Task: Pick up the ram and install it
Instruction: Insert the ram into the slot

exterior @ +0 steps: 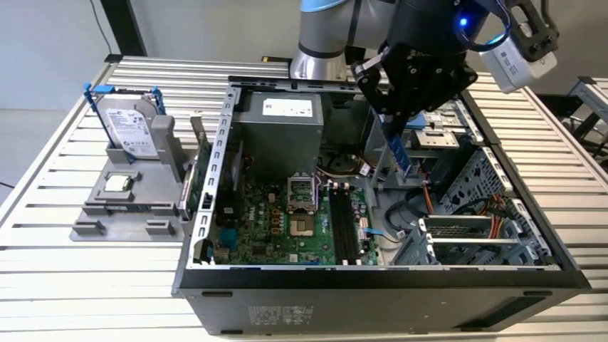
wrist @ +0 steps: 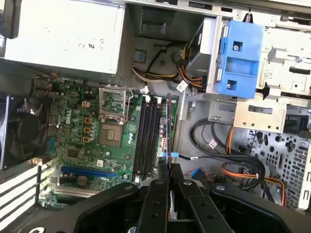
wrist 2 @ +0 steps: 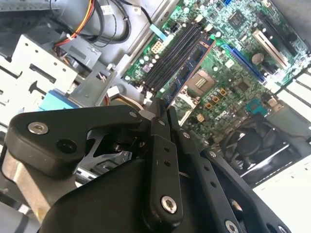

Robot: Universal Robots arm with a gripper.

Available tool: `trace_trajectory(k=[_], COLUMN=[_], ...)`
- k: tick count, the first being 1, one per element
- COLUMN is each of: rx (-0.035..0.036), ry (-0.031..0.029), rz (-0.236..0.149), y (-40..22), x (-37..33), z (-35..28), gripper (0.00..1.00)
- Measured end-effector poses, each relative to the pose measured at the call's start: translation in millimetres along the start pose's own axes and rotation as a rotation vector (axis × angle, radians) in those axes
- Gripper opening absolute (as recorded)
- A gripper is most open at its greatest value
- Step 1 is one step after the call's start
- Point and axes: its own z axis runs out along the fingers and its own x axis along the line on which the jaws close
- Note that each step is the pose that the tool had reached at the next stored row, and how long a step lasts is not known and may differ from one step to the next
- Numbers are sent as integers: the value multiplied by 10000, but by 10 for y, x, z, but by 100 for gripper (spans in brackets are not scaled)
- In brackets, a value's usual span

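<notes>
In the exterior view the jaws are clamped on the upper end of the ram (exterior: pixel 402 151), which hangs on edge in the upper middle of the frame, above the open computer case (exterior: pixel 380 299) and clear of the motherboard (exterior: pixel 256 235). Gripped at one end only, the stick could, I judge, come down skewed or offset from the black memory slots (exterior: pixel 344 226) and jam, or strike the cables (exterior: pixel 409 214) beside them. The power supply (exterior: pixel 275 135) and the hard drive (exterior: pixel 128 128) at upper left carry pale labels, their print too small to make out.
</notes>
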Motion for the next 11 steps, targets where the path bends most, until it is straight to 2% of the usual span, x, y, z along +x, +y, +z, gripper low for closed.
trace_trajectory(k=[6, 11], rx=[22, 25], ry=[-31, -35], rz=[753, 839], y=[0, 0], x=[0, 0], z=[0, 0], gripper=[0, 0])
